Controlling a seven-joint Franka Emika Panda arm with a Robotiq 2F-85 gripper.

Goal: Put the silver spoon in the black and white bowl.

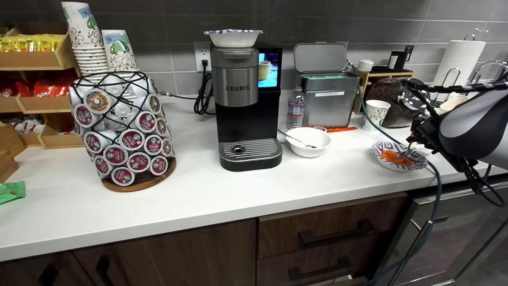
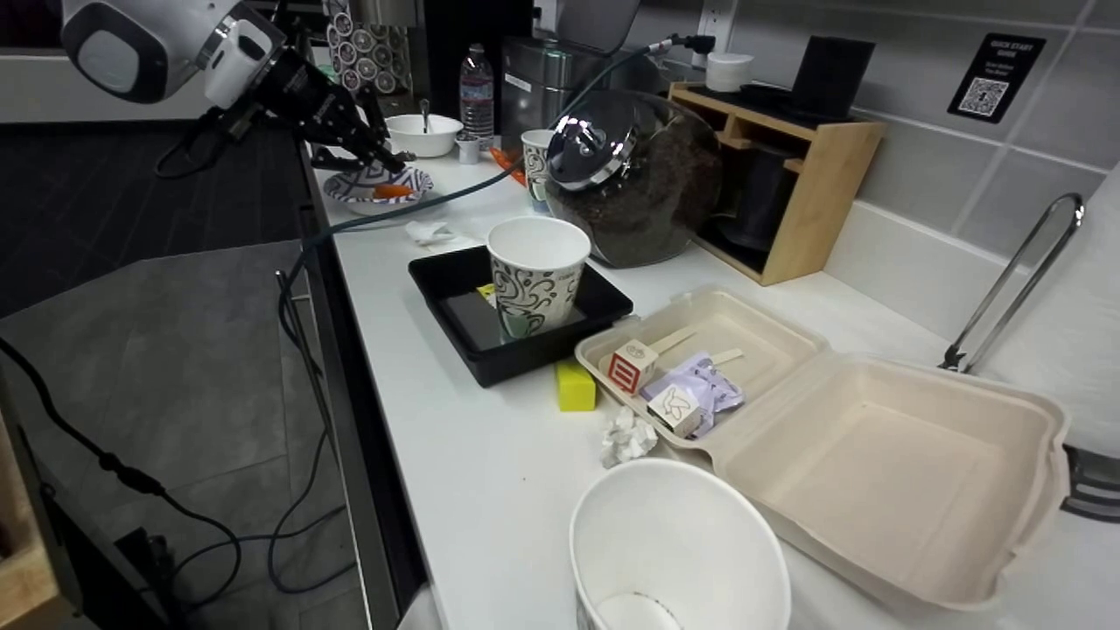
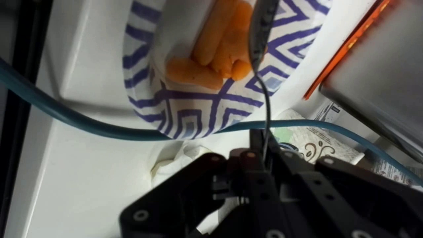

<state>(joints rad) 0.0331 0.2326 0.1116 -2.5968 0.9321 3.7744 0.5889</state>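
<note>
My gripper (image 3: 263, 137) is shut on the silver spoon (image 3: 261, 36). The handle runs between the fingertips and the spoon's bowl points away over a shallow purple-and-white patterned dish (image 3: 195, 122) holding orange carrots. In an exterior view the spoon (image 1: 408, 149) slants down from the gripper (image 1: 413, 137) to the dish (image 1: 417, 159); I cannot tell whether it touches the carrots. The gripper (image 2: 394, 162) also shows above the dish in an exterior view. A dark bowl with a white rim does not show. A plain white bowl (image 1: 303, 152) holds a different spoon.
A teal hose (image 3: 99, 129) crosses the counter beside the dish. A paper cup (image 1: 376, 113), metal bin (image 1: 329, 103) and water bottle (image 1: 295, 109) stand behind. The coffee machine (image 1: 236, 87) carries another patterned bowl (image 1: 234, 39). The counter's front edge is close to the dish.
</note>
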